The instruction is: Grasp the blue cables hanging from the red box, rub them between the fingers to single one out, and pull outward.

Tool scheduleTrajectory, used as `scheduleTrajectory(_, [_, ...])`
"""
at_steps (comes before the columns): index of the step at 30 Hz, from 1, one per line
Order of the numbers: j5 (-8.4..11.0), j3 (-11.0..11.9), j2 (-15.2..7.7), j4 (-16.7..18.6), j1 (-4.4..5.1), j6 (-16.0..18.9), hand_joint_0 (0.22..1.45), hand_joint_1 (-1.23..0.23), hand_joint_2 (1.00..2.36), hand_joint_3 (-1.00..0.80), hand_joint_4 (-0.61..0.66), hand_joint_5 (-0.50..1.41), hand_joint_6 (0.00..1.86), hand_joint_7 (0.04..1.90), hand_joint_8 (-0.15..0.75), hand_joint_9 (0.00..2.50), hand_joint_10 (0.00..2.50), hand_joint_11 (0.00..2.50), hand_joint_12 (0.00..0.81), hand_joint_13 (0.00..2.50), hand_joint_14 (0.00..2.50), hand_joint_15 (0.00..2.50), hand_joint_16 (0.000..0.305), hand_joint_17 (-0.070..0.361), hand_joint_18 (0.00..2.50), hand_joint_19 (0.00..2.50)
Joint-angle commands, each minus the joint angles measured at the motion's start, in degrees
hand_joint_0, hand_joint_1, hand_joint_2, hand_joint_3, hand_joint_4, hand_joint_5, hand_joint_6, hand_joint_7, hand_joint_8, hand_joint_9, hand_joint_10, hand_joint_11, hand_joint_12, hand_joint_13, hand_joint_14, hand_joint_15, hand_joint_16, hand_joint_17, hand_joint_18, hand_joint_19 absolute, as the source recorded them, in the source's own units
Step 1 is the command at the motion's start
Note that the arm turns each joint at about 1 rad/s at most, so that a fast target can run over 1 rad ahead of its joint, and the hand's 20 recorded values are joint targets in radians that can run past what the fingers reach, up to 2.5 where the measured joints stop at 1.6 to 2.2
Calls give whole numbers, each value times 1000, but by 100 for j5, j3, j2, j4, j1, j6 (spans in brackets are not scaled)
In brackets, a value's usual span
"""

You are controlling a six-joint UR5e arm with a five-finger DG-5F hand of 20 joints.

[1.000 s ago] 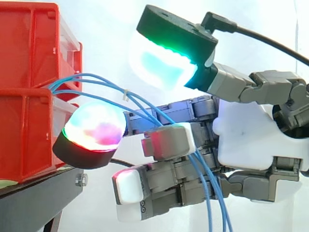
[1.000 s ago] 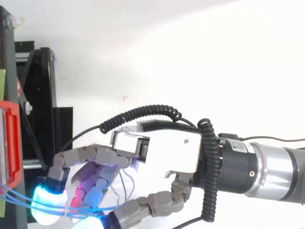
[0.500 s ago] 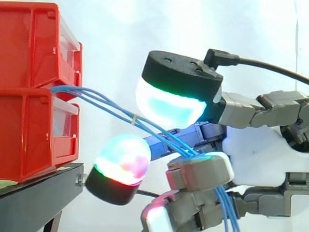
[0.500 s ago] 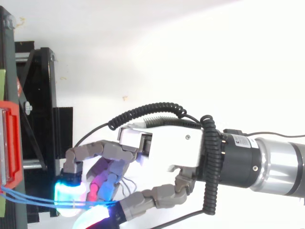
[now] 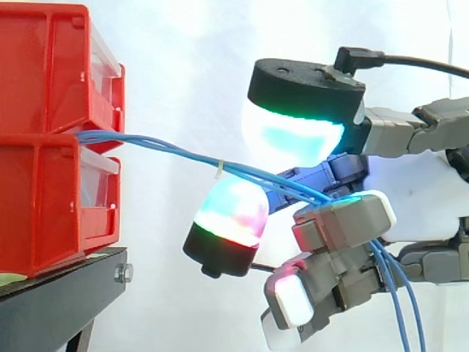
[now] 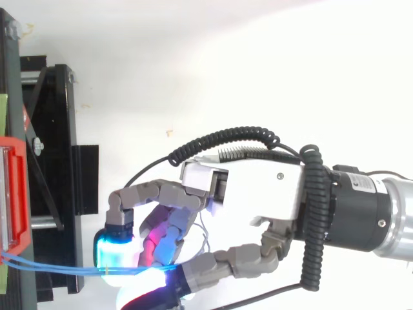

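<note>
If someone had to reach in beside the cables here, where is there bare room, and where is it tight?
Free: above the blue cables, between the red bins and the hand; also below them, between the black stand and the fingers. Crowded: at the fingers, curled round the cables.

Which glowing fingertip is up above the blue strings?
The cyan-green pad with the black cap, highest in the side view. The blue cables run beneath it, while the pink-red pad sits below them.
</note>
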Motion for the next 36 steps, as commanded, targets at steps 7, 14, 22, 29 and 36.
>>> scheduleTrajectory(7, [10,107,9,17,-7,-5,578,-674,1008,-381,228,-75,548,1230,291,1322,16,1362,366,992,24,609,44,98,766,425])
scheduleTrajectory(14, [133,151,0,70,-33,-58,567,-619,1016,-182,207,-114,786,946,340,1332,11,1357,403,1021,21,593,50,113,834,390])
scheduleTrajectory(22, [168,151,9,79,-16,-58,568,-627,1010,-86,217,-124,851,885,373,1344,8,1372,431,1044,21,598,58,131,905,377])
scheduleTrajectory(29, [159,151,0,88,-16,-49,589,-792,1014,-71,171,-149,889,797,345,1296,4,1414,416,1016,20,618,55,123,882,382])
scheduleTrajectory(36, [124,151,0,88,-51,-31,613,-877,1017,-204,101,-164,889,830,284,1234,7,1453,374,970,24,630,46,104,813,410])
